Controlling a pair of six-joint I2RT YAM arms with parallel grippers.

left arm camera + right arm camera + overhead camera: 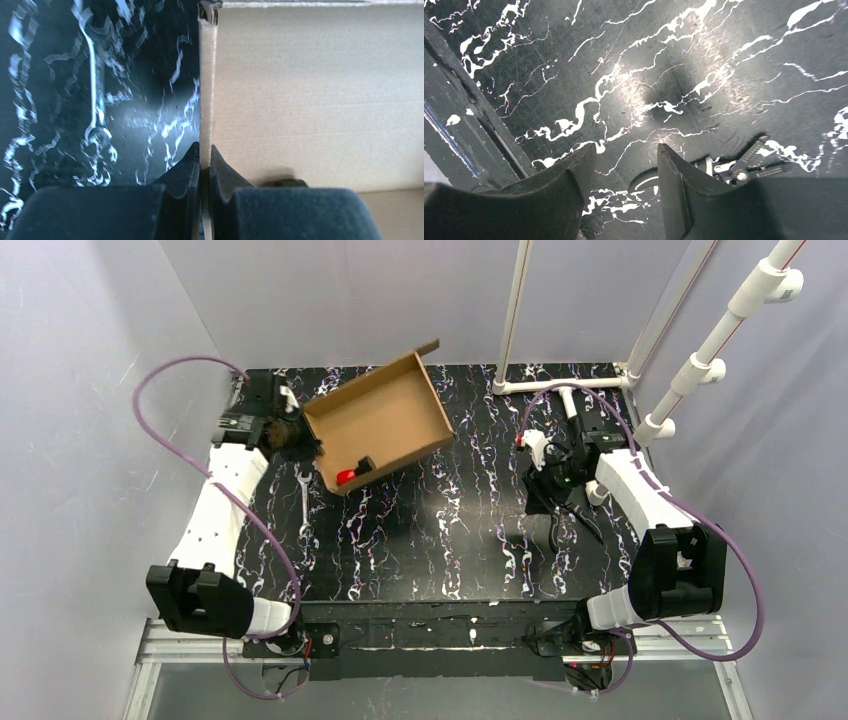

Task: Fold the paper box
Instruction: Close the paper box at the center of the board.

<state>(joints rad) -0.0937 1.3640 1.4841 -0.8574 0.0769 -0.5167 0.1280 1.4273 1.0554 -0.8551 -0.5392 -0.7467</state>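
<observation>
The paper box (pixel 385 420) is plain brown cardboard, formed into a shallow open tray, tilted and lifted at the back left of the table. One flap (pixel 428 348) sticks up at its far corner. A red and black object (pixel 352 472) lies inside near its front wall. My left gripper (pixel 297 439) is shut on the box's left wall; in the left wrist view the cardboard edge (pixel 206 90) runs straight between the fingers (pixel 187 165). My right gripper (pixel 626 155) hangs open over the black pliers at the right, holding nothing.
A silver wrench (pixel 303 502) lies on the black marbled table (pixel 440 530) just in front of the box, also in the left wrist view as the wrench (pixel 95 85). Black pliers (pixel 568 523) lie under the right gripper. A white pipe frame (pixel 560 386) stands at the back right.
</observation>
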